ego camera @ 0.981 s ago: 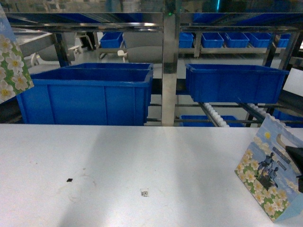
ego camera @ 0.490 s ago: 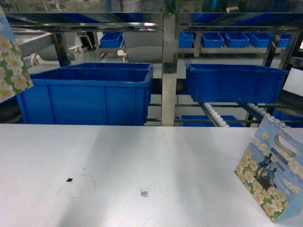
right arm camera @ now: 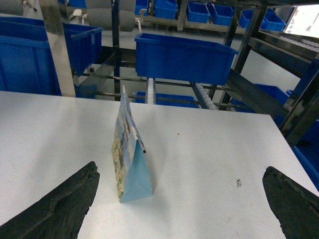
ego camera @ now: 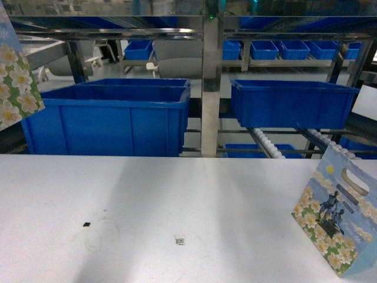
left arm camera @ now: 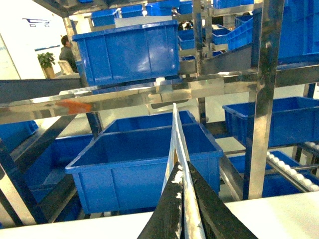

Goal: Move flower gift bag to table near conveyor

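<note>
- Head view: one flower gift bag point(ego camera: 336, 227) stands upright at the right edge of the white tabletop point(ego camera: 177, 194), its printed face turned toward the middle. Another floral bag point(ego camera: 15, 76) hangs at the far left, clear of the tabletop. Behind are blue bins point(ego camera: 112, 118) and conveyor point(ego camera: 268, 143) rollers.
- Left wrist view: the left gripper point(left arm camera: 185, 209) has its fingers clamped together on the held bag's thin top edge, which rises straight up between them.
- Right wrist view: the right gripper point(right arm camera: 182, 199) has fingers spread wide, holding nothing; the standing bag is seen edge-on, narrow, its long side running away toward the rack.
- Judgement: paper, light and stiff but easily creased; best pinched at the handle cutout.
</note>
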### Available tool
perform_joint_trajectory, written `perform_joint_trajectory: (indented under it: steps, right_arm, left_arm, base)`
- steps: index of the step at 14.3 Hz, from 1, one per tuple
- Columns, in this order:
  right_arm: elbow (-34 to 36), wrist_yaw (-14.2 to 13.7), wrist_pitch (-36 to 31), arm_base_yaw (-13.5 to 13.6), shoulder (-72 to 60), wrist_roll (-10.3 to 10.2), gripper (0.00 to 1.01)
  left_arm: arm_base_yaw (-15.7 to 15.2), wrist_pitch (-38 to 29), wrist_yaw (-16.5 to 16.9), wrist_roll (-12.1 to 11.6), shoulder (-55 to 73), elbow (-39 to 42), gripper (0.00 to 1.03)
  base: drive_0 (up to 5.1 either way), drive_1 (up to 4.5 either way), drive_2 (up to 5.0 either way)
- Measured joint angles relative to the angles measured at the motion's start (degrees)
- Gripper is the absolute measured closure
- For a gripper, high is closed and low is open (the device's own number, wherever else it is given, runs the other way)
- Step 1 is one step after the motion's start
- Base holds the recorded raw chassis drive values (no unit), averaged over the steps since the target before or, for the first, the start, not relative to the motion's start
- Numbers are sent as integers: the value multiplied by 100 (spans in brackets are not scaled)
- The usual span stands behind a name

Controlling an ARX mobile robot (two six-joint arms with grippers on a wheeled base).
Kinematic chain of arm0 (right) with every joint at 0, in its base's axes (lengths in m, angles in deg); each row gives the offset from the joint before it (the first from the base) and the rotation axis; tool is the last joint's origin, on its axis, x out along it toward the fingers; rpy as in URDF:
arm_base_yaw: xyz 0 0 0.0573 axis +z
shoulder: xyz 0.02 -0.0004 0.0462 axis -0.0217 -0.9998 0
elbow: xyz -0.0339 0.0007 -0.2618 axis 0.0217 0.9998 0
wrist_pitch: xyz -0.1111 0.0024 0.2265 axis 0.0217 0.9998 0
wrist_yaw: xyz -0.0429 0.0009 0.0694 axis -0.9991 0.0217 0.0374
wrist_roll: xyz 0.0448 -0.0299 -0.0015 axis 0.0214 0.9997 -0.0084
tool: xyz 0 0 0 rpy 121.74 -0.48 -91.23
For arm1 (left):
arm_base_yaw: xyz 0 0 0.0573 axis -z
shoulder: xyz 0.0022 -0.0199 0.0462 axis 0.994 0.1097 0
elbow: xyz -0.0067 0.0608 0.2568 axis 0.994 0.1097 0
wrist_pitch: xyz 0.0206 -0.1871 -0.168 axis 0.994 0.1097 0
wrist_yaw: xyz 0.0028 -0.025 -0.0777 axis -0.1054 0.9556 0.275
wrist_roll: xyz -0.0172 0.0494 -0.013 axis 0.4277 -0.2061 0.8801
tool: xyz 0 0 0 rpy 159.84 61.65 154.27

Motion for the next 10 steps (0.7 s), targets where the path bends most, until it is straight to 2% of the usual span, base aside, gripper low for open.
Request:
perform_joint_trajectory:
  steps: [1, 2, 3, 7, 9, 10]
  right_arm:
    - [-2, -446, 671, 505, 802, -52, 3]
    - [-2, -844, 647, 999, 988, -59, 3]
    - [-4, -883, 693, 1187, 975, -57, 3]
    - [-4, -944, 675, 1156, 968, -59, 3]
    - [-4, -942, 675, 1156, 968, -57, 3]
    - [-4, -944, 675, 1156, 968, -59, 3]
  left_arm:
    - [0, -2, -2, 0, 0, 0, 101]
    - [0, -2, -4, 0, 0, 0, 101]
    - [0, -2, -2, -2, 0, 0, 101]
    - [39, -77, -44, 24, 55, 0, 101]
    - [68, -166, -96, 199, 293, 24, 101]
    - [63, -437, -162, 323, 647, 28, 101]
  base:
    - [0, 0, 0]
    - [0, 0, 0]
    - [0, 0, 0]
    - [0, 0, 0]
    - [0, 0, 0]
    - [0, 0, 0]
